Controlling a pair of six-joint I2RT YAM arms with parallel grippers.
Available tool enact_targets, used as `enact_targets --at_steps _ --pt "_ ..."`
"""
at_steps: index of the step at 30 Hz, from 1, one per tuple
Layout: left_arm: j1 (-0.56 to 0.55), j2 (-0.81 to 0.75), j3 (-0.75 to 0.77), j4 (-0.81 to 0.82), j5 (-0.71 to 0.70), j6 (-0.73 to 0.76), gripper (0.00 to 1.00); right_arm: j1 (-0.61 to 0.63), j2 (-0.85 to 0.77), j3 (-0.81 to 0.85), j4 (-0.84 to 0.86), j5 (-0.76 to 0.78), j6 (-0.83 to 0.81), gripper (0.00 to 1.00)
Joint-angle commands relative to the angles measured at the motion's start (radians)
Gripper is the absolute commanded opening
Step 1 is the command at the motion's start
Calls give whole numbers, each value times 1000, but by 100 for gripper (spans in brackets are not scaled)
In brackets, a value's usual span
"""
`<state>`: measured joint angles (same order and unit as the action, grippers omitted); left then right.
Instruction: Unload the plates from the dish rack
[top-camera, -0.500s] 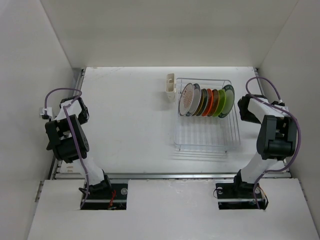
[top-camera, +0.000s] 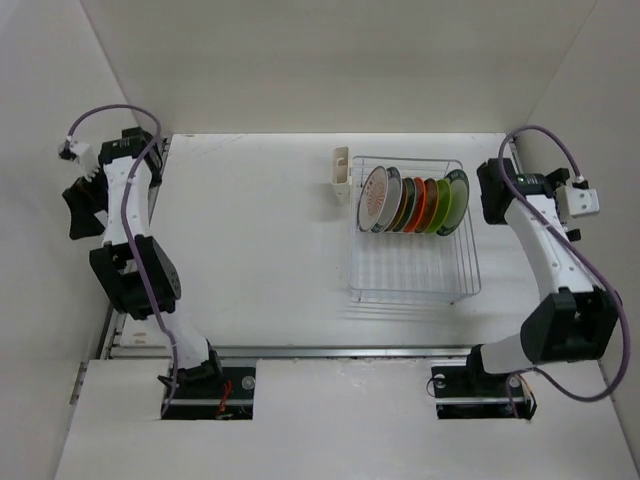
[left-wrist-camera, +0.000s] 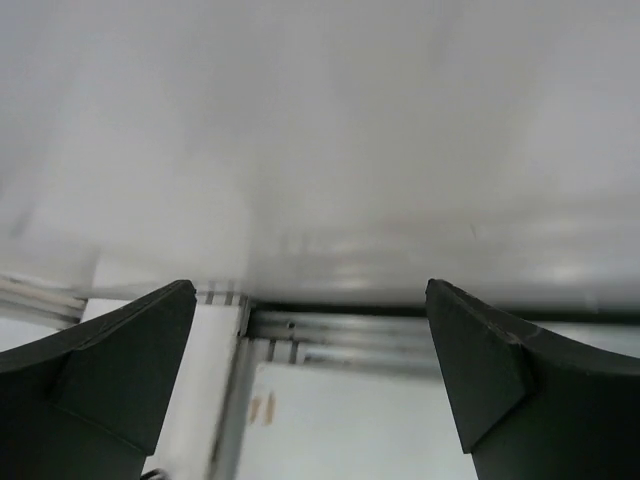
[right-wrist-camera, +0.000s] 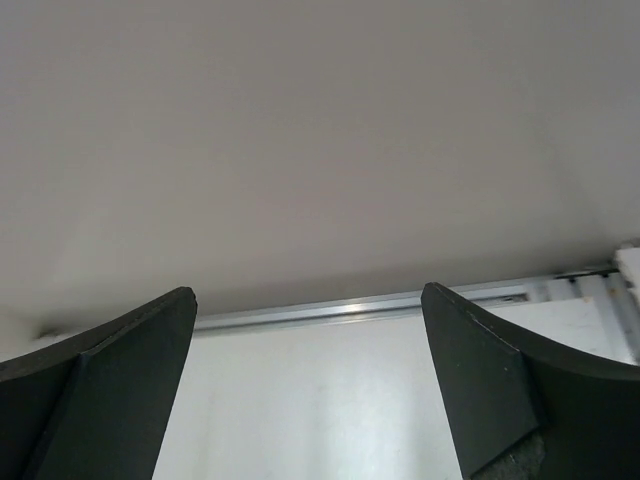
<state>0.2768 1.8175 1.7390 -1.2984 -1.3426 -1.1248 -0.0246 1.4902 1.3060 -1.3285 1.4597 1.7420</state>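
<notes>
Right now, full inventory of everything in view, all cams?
plates: eight; white-orange sunburst, olive-brown, amber, two orange-red, lime green, two white with teal rim; standing on edge in the rack's far half.
dish rack: one; clear/white wire; right-centre of the table.
cup holder: one; cream; at the rack's far-left corner.
table: one; white.
left gripper: one; dark fingers; open, empty, by the table's left edge.
right gripper: one; dark fingers; open, empty, right of the rack.
</notes>
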Motion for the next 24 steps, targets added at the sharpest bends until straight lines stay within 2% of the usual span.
enact_targets --at_steps 1,2,3,4,5,6,7,8,9,11,14,16,17,18,20,21,23,24 --pt "-21 -147 82 92 344 688 100 121 -96 119 -54 102 -154 100" --pt "-21 -259 82 150 494 888 100 152 -96 136 -54 102 -211 100" --pt "-31 -317 82 247 795 977 100 179 -96 156 -54 102 -244 100" --pt "-42 -366 82 278 942 1064 100 222 -96 214 -54 59 -286 100" --pt "-57 -407 82 292 1073 1144 100 239 -96 246 25 15 -367 100" --pt "-68 -472 82 292 1202 1221 100 248 -96 266 181 -60 -840 100" --pt "-85 -489 102 254 1406 1346 100 249 -122 266 371 -421 -1127 100" --pt "-99 -489 125 220 1457 1384 100 249 -152 212 519 -664 -1333 100" --pt "-120 -498 145 190 1477 1414 100 249 -216 199 622 -829 -1431 100" --pt "-200 -489 166 139 1383 1468 100 249 -278 165 670 -967 -1386 100" --pt "-300 -434 125 90 1135 1510 100 239 -343 154 710 -1001 -1386 100" --pt "-338 -413 73 90 1006 1510 100 226 -332 163 712 -1099 -1429 100" --pt "-362 -402 9 129 882 1493 100 216 -314 177 694 -1154 -1429 100" --pt "-363 -402 -22 152 844 1475 100 195 -294 199 674 -1273 -1429 100" --pt "-363 -415 -67 166 874 1447 100 166 -249 199 649 -1416 -1429 100" --pt "-372 -428 -76 166 891 1432 100 126 -239 199 649 -1550 -1429 100" --pt "-372 -437 -67 175 925 1398 100 85 -182 199 654 -1616 -1414 100" --pt "-372 -448 -47 185 938 1377 100 65 -151 220 635 -1601 -1399 100"
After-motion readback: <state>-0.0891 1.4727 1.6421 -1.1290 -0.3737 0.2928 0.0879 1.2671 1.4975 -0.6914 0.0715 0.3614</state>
